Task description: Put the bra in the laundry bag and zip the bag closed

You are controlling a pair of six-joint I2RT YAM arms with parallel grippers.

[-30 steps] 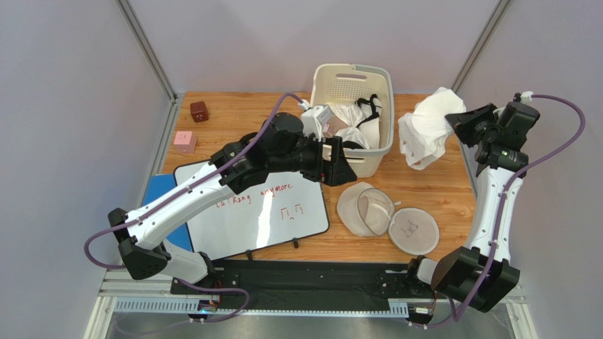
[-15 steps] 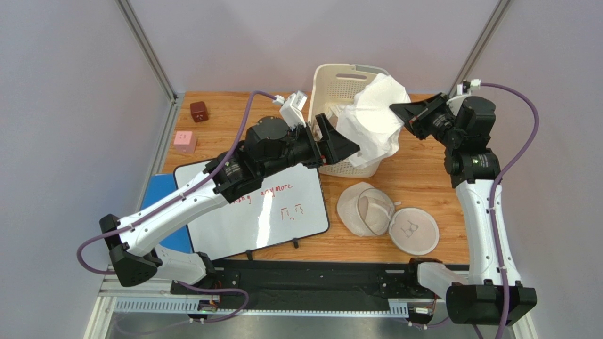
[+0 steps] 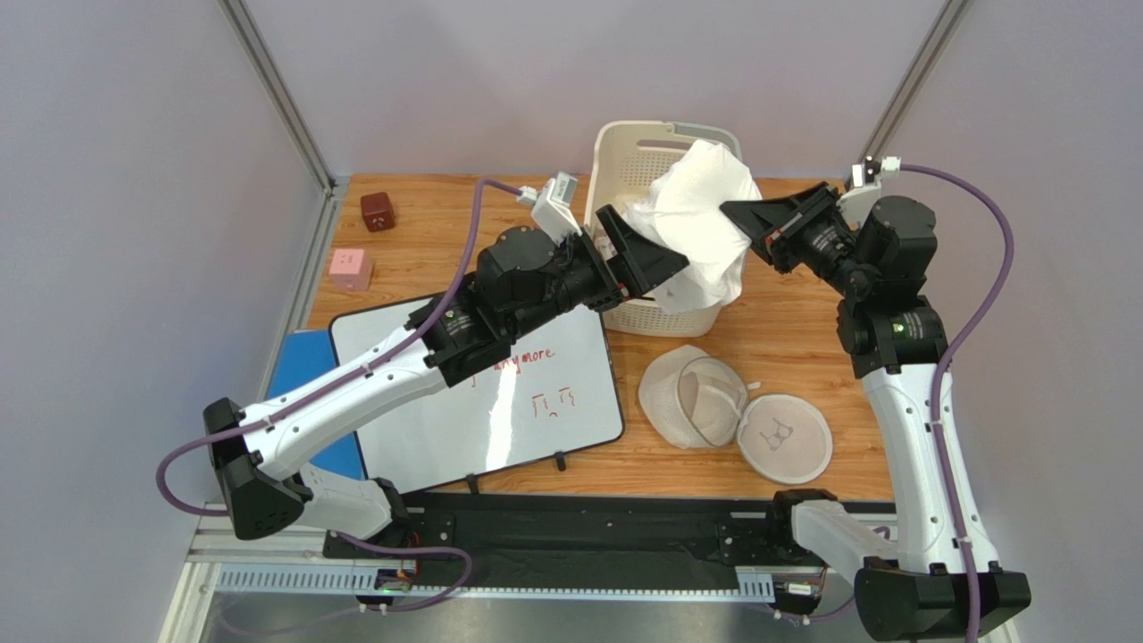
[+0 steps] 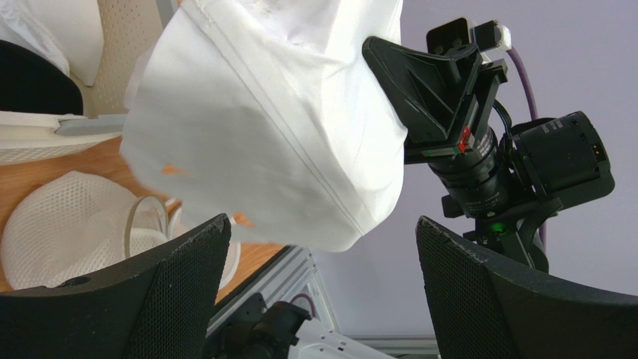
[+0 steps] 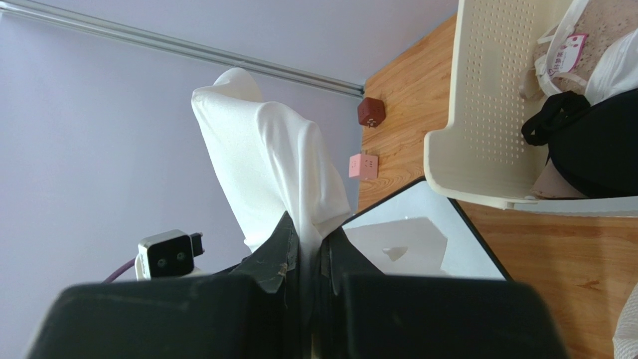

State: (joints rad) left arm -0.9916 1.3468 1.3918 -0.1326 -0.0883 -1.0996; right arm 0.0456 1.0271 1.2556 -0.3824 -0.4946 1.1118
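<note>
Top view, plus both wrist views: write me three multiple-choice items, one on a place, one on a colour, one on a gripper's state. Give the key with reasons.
1. The laundry bag lies:
A) on the table, right of the whiteboard
B) on top of the whiteboard
C) hanging in the air

2. The small cube nearest the whiteboard's far-left corner is:
A) blue
B) pink
C) green

3. The left gripper is:
A) shut on fabric
B) shut on the bag
C) open, holding nothing

Key:
1 A: both open halves rest on the wood beside the board.
2 B: it shows pink, next to a red-brown cube.
3 C: its fingers stand wide apart, and only the right gripper pinches the white cloth.
</note>
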